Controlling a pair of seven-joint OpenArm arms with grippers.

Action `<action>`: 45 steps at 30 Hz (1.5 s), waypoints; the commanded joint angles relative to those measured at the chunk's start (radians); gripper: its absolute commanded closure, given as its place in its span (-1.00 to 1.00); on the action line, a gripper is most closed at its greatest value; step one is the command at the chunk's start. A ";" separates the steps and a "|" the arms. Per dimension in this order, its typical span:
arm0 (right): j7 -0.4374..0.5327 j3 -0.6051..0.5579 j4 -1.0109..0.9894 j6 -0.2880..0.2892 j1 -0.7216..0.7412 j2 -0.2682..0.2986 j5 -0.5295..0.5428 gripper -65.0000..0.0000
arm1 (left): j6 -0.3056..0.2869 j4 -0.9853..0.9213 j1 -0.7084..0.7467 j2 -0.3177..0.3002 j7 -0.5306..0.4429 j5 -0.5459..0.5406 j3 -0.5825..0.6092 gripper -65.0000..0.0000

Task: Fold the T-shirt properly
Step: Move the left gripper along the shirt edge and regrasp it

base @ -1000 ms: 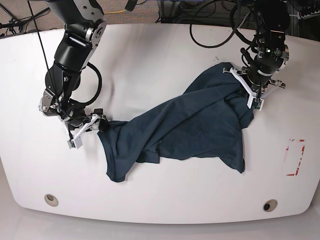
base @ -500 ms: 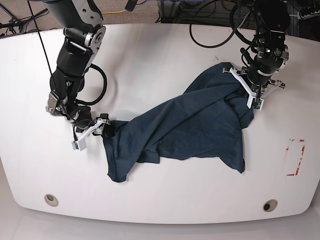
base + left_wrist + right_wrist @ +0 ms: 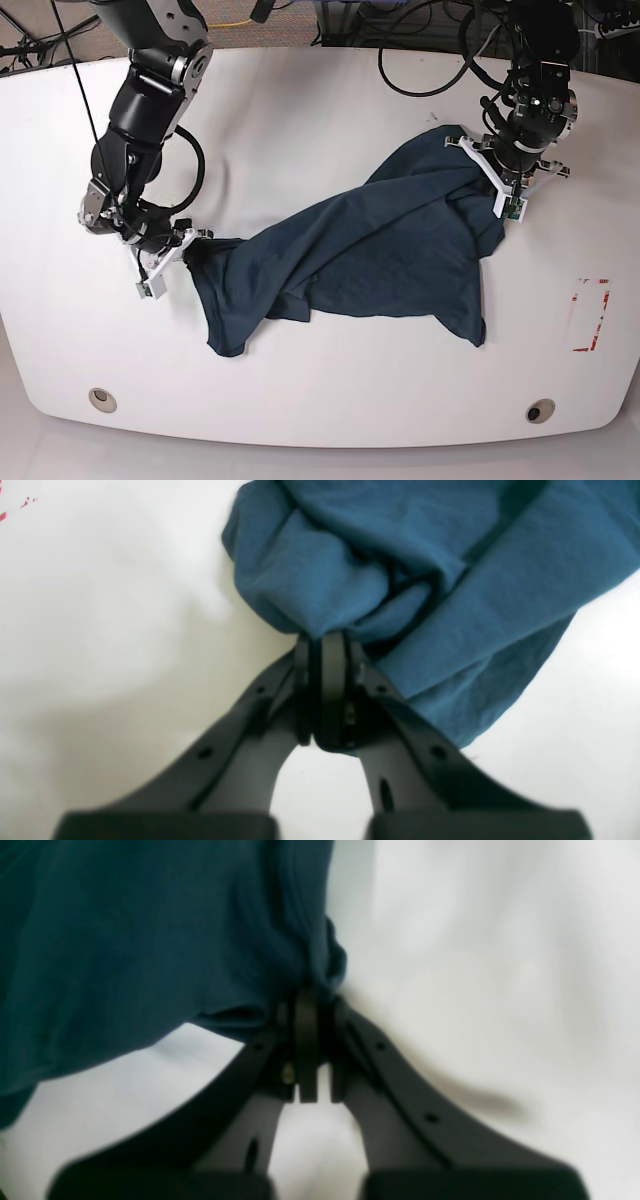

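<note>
You're looking at the T-shirt (image 3: 370,250) lying crumpled mid-table (image 3: 300,110), its long axis running from 8 o'clock up to 2 o'clock. Bare table is showing all around, widest toward 11. The right gripper (image 3: 185,252) is pinching the 8 o'clock end; the left gripper (image 3: 497,185) is clamping the bunched 2 o'clock end.

It looks like a robotics lab: a white table (image 3: 330,400) carries two arms, black cables (image 3: 420,60) hang at 12 o'clock, carpet (image 3: 40,30) at 11 o'clock, red tape marks (image 3: 590,315) at 3 o'clock.
</note>
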 commanded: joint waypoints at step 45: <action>-0.035 -0.003 0.173 0.006 -0.016 0.010 0.017 1.00 | -0.350 -0.588 -0.438 0.052 -0.004 -0.160 -0.394 -0.63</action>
